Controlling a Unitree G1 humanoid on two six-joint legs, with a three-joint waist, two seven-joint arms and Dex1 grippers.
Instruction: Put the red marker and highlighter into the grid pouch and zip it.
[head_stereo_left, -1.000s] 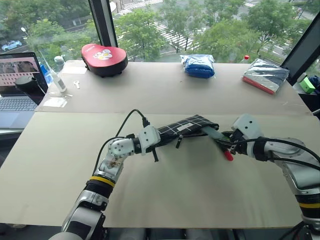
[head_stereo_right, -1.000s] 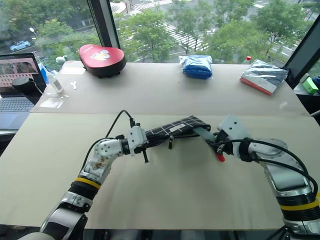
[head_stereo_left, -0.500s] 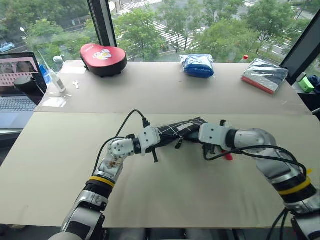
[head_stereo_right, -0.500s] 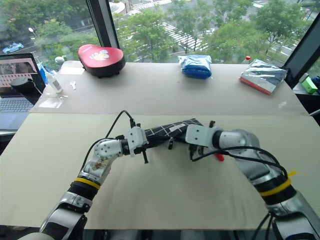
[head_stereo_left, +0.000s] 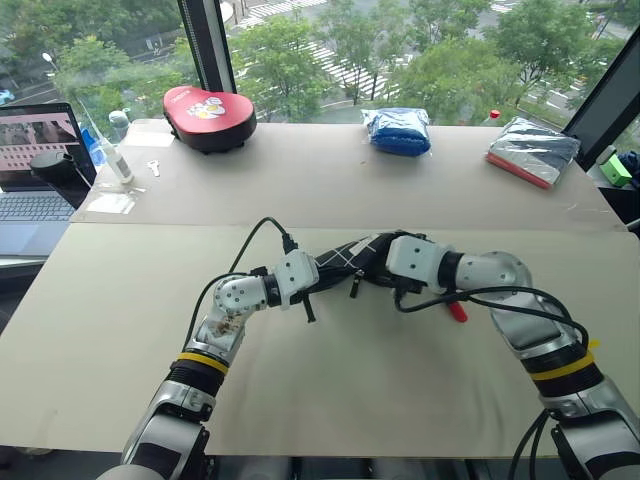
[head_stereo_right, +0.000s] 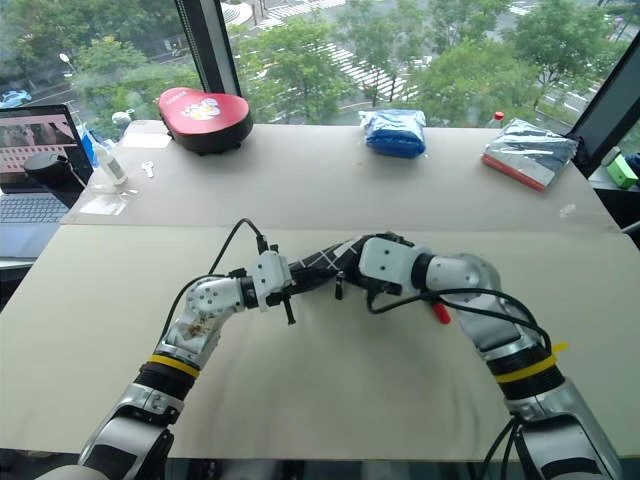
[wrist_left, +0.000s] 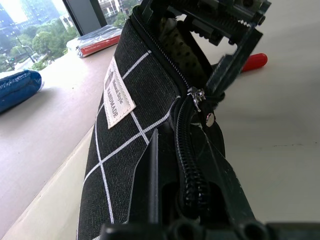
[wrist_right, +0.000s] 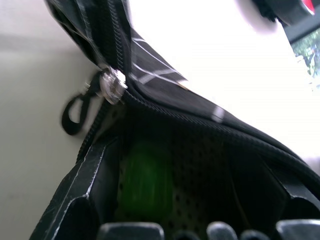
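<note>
While the grid pouch hangs off the table with my left gripper pinched tight on its zipper end, any slip there could sag the mouth shut or tip out the highlighter lying inside. My right gripper has its fingers spread in the opening; pulling out carelessly may snag the zipper. The red marker lies on the table beneath my right forearm, which could knock it away.
</note>
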